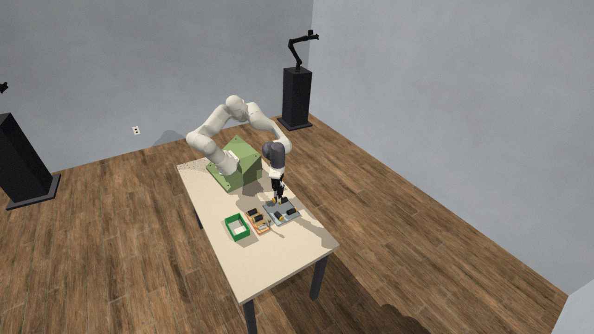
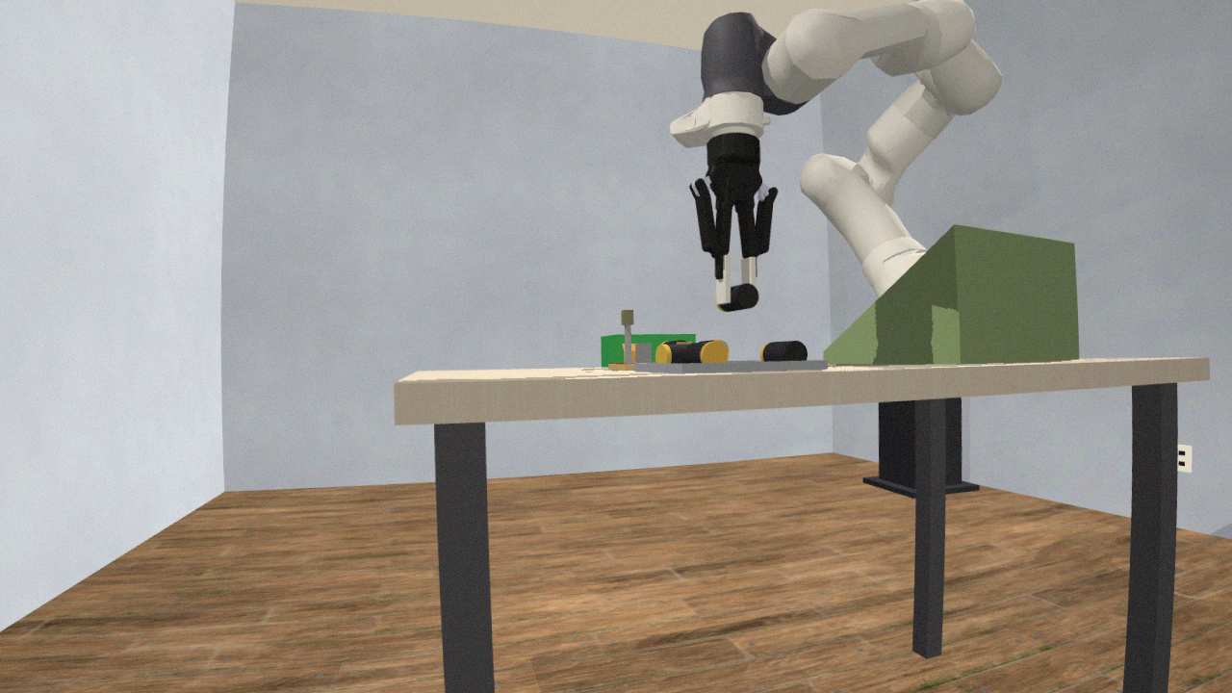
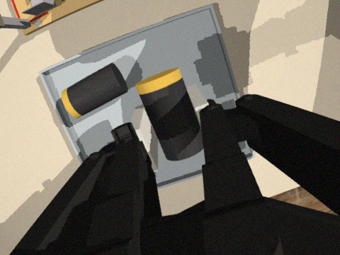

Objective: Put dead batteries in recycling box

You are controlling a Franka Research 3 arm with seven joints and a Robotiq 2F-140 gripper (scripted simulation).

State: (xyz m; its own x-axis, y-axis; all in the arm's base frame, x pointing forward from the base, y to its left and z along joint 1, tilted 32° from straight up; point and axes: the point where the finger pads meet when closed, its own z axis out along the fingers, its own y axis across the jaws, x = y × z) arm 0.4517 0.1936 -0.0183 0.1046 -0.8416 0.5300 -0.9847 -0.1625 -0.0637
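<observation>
My gripper (image 1: 279, 198) (image 2: 736, 277) is shut on a black battery (image 2: 740, 297) (image 3: 171, 113) with a yellow end, held above the grey tray (image 1: 289, 218) (image 2: 749, 367) (image 3: 177, 42). Three batteries lie on the tray, including one (image 1: 278, 215) (image 3: 95, 90), a second (image 1: 291, 211) and a third (image 1: 284, 199) (image 2: 785, 350). Two batteries (image 1: 252, 212) (image 1: 257, 218) lie in the orange holder. The bulb (image 1: 269, 221) (image 2: 627, 317) stands on a post at the holder; it looks dull brown, and I cannot tell if it is lit. The green recycling box (image 1: 242, 237) (image 2: 611, 349) stands upright with no battery visible inside.
The orange holder (image 3: 72, 6) lies between the tray and the box, with the bulb post rising at its edge. The green sloped base (image 1: 249, 168) (image 2: 1016, 296) of the arm stands on the table (image 1: 274, 261) (image 2: 533, 396) behind the tray.
</observation>
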